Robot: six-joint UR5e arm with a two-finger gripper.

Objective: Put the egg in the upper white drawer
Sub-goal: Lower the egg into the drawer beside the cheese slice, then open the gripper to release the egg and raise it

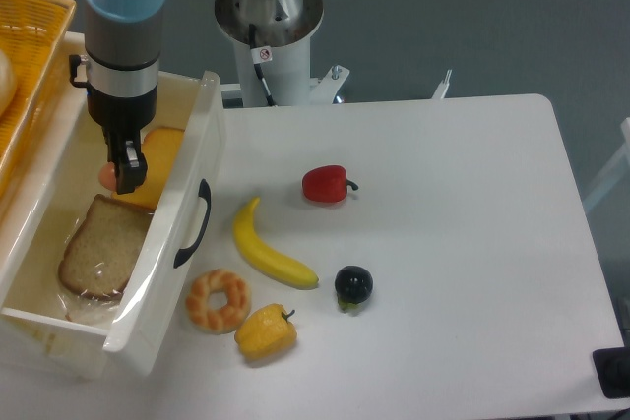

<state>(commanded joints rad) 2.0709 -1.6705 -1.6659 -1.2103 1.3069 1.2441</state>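
The upper white drawer [187,159] stands open at the left, cream-white with a black curved handle [194,224] on its front. My gripper [122,172] hangs inside the drawer, above its contents. A small part of the salmon-pink egg [106,175] shows between the fingers; the gripper is shut on it. Most of the egg is hidden by the fingers. The egg is held above the drawer floor, over a bread slice [101,246] and an orange cheese slice [160,163].
An orange woven basket [30,56] stands left of the drawer. On the table lie a red bell pepper [326,185], a banana [269,247], a black round fruit [352,285], a doughnut [218,300] and a yellow pepper [266,331]. The arm's base [269,27] stands behind.
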